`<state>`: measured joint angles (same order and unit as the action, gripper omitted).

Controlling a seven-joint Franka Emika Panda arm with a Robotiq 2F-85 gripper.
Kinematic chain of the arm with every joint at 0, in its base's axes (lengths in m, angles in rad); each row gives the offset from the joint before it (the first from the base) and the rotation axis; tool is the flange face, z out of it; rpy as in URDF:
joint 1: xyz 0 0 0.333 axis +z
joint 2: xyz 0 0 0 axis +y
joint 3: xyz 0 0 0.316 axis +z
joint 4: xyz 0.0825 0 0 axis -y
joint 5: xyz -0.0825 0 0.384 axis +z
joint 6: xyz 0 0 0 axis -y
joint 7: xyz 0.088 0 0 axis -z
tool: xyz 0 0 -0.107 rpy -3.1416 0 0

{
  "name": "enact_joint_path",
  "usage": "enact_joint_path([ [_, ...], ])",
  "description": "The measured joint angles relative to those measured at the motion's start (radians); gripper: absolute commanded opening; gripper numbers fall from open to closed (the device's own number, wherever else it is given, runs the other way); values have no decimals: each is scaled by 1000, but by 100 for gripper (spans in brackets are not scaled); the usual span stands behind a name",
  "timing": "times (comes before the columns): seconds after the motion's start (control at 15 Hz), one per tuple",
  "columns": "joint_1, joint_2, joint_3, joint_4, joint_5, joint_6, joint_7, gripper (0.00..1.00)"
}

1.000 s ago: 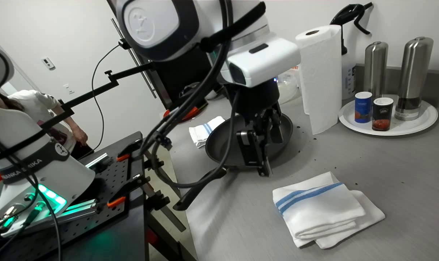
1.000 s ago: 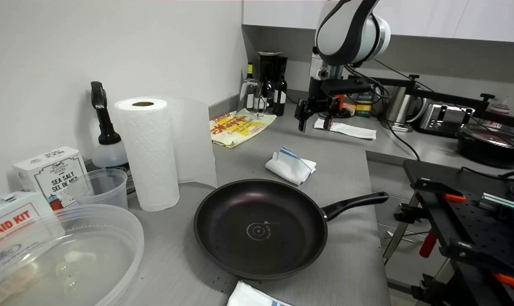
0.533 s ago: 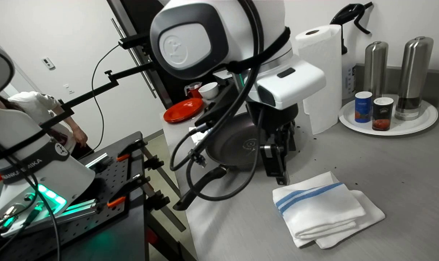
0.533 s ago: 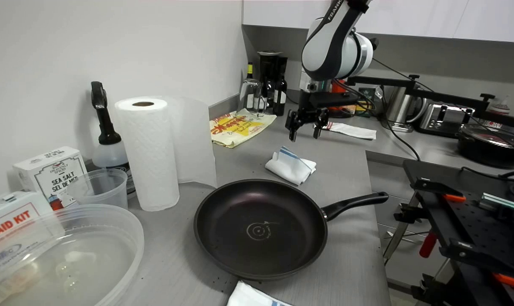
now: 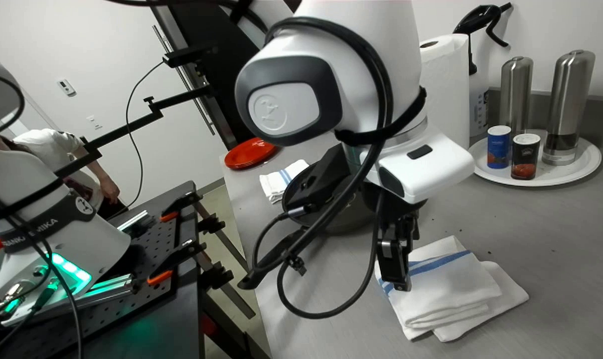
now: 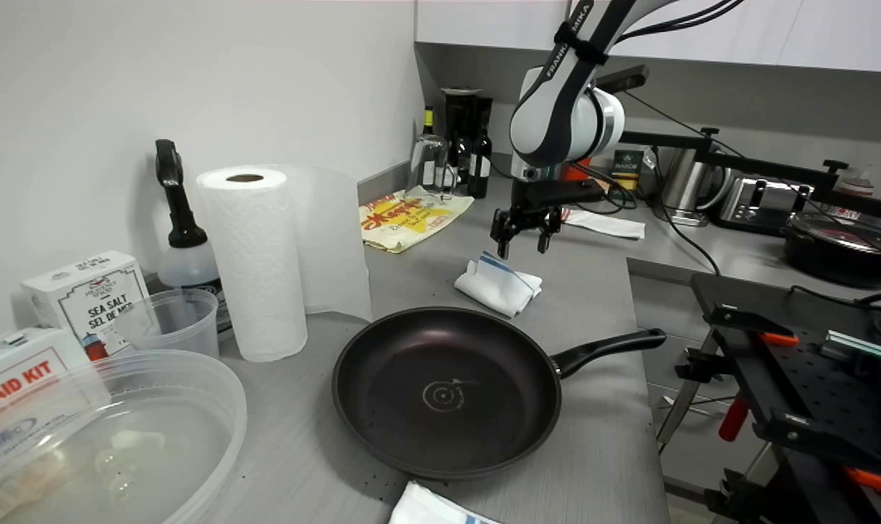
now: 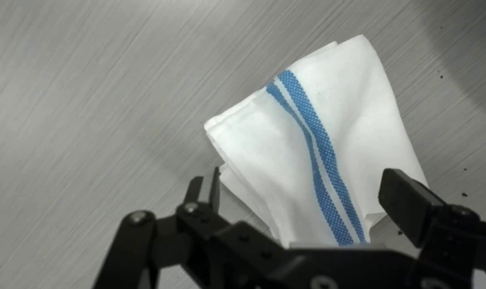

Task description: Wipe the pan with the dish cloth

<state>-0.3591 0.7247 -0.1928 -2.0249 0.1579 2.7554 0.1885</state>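
Note:
The dish cloth (image 5: pixel 451 286) is white with blue stripes and lies folded on the counter. It also shows in an exterior view (image 6: pixel 495 289) and in the wrist view (image 7: pixel 275 148). The black pan (image 6: pixel 484 429) stands beside it with its handle toward the counter edge; in an exterior view my arm covers much of the pan (image 5: pixel 354 219). My gripper (image 7: pixel 302 174) is open and empty above the cloth, with the cloth between its fingertips in the wrist view. It also shows open in an exterior view (image 6: pixel 523 249), a little above the cloth.
A second striped cloth (image 5: pixel 281 179) lies on the pan's far side. A paper towel roll (image 6: pixel 255 269), a clear tub (image 6: pixel 222 444) and a yellow bag (image 6: pixel 411 218) stand or lie along the wall. A white plate (image 5: pixel 585 162) holds shakers and grinders.
My gripper has moved down, and is now over the dish cloth. It has stayed open. The cloth and pan have not moved.

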Motion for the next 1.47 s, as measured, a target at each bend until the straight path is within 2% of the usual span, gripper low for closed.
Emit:
enact_joint_path([
  [0.6, -22, 61, 15, 63, 0, 0, -31, 100],
  [1.47, -73, 66, 61, 78, 0, -21, -110, 100],
])
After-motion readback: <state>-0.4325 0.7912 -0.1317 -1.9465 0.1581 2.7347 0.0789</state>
